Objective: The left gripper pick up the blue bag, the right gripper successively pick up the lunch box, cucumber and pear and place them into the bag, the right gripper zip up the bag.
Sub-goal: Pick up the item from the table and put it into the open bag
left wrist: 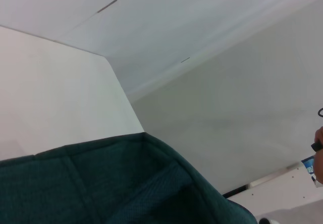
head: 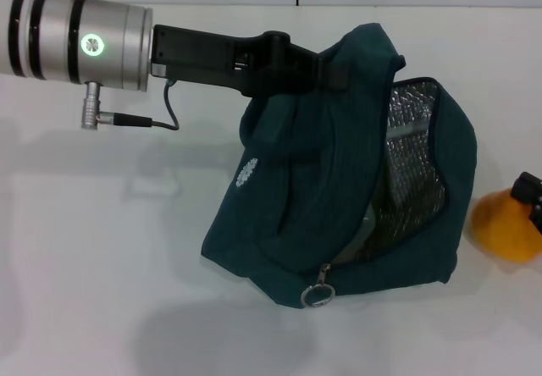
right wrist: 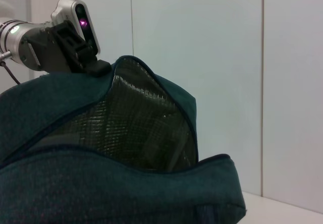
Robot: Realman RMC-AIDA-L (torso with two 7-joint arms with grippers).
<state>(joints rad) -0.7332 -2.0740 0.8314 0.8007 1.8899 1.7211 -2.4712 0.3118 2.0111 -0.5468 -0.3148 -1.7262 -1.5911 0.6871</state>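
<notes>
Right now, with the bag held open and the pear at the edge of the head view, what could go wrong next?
1. The left end effector holds the blue bag only by its top flap; the fabric could slip and close the silver-lined opening.
2. The pear lies beside the bag with the right end effector on it; carried low, it may catch the bag's rim.

The head camera looks down from above onto the white desk (head: 102,291), taking in the whole blue bag (head: 288,223). The left wrist camera sits tight against the bag's fabric, facing the wall. The right wrist camera sits low and close, looking into the bag's open mouth. All three share the bag.
</notes>
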